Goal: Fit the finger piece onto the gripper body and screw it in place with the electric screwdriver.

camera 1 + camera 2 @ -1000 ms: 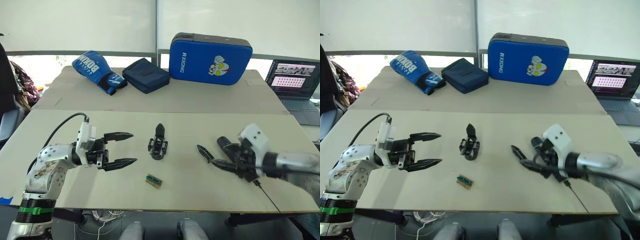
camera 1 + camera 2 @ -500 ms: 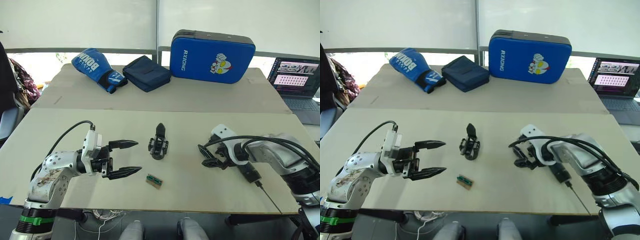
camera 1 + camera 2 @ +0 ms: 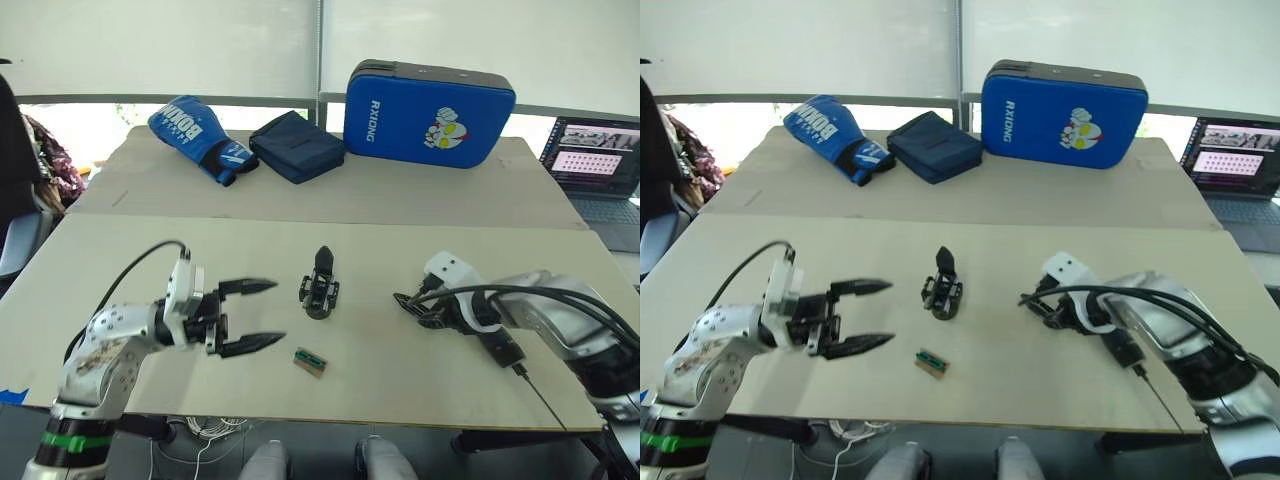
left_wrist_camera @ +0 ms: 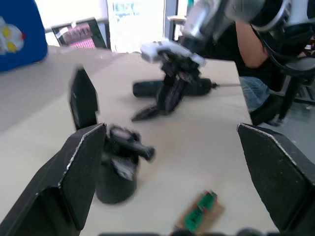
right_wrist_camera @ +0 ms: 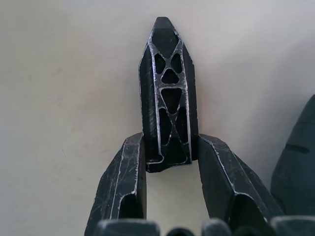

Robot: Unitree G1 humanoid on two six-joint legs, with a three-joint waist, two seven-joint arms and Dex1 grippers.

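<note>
So the right gripper (image 5: pixel 167 162) is down at the table (image 3: pixel 400 250) with its two fingers (image 5: pixel 120 182) pinched on the wide end of the finger piece (image 5: pixel 167 93), which lies flat on the tabletop with its pointed tip aimed away from the wrist. From the head camera that spot sits toward the robot's right, just beside the electric screwdriver (image 3: pixel 497 345), which lies on the table right next to the gripper, thin bit pointing at the near edge.

The gripper body (image 3: pixel 320 285) stands near the middle of the table, well apart from both arms. A small green-topped block (image 3: pixel 308 361) lies a bit nearer the front edge.

The left gripper (image 3: pixel 248 316) hovers off to the left of the gripper body, spread wide with nothing between its fingers.
</note>
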